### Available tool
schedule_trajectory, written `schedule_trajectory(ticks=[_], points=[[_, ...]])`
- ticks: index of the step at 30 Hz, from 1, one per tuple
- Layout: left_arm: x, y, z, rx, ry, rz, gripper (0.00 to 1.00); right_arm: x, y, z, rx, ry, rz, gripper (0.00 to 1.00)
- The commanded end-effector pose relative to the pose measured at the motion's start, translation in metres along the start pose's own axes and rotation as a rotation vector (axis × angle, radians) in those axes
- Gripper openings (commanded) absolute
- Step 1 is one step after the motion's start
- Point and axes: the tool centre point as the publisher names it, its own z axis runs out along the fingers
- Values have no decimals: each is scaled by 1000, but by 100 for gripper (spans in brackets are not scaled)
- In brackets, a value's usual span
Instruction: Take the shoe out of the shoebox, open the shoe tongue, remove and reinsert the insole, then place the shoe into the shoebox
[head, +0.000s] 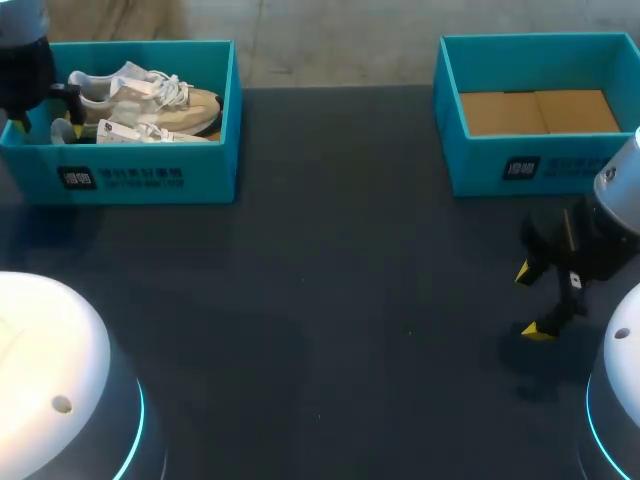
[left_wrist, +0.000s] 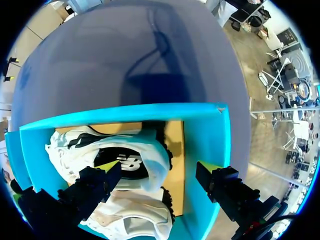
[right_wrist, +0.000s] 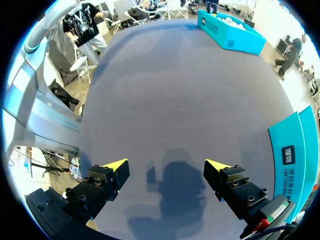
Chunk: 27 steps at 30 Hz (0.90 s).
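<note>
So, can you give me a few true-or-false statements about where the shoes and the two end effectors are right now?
1. The shoes lie inside the left box. True.
2. The right box holds a shoe as well. False: only brown cardboard shows in it.
3. The right end effector is open over the bare table. True.
4. The left end effector is shut on a shoe. False: its fingers stand open over the left box, not closed on anything.
5. One shoe stands on the table between the boxes. False: both shoes are in the left box.
</note>
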Motion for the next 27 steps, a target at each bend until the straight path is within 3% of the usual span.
schedule_trajectory(ticks=[1,27], points=[[0,3,9,8,2,-8,100,2,0,0,0,-3,0,100],[-1,8,47,25,25,-59,99,2,0,0,0,-3,0,100]])
